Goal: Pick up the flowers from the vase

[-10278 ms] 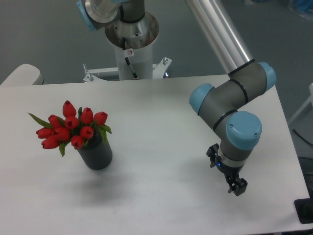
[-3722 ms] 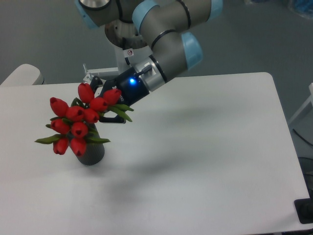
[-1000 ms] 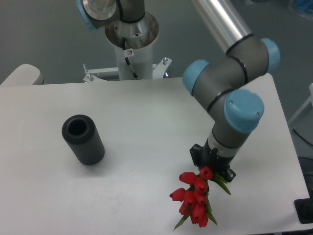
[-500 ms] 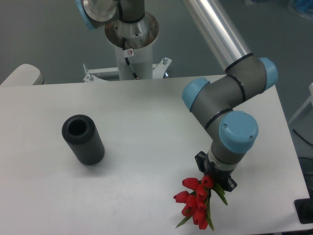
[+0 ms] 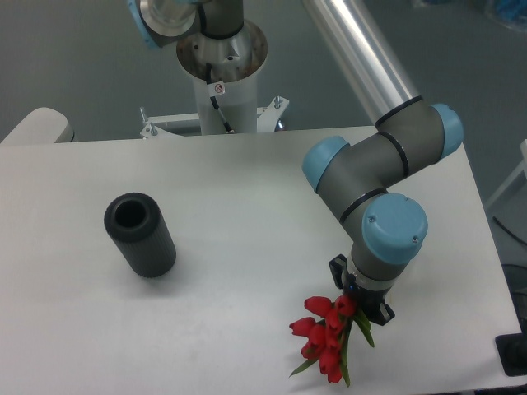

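Tulip bunch (image 5: 325, 341) out of the ribbed dark vase (image 5: 140, 235), low over the white table (image 5: 247, 197) near its front right. Gripper (image 5: 359, 303) jaws pinch the stems. Probably light, soft, crushable; hold stems, not buds.

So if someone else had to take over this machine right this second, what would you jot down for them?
Gripper: mostly hidden behind the wrist and the blooms; it appears shut on the flowers, holding them at the stem end.
Flowers: out of the vase, hanging low over the table's front right part; whether they touch it is unclear.
Vase: empty, upright, on the left side of the table, well apart from the arm.
Done: flowers lifted out.
Left: probably nothing beyond keeping hold or setting them down.
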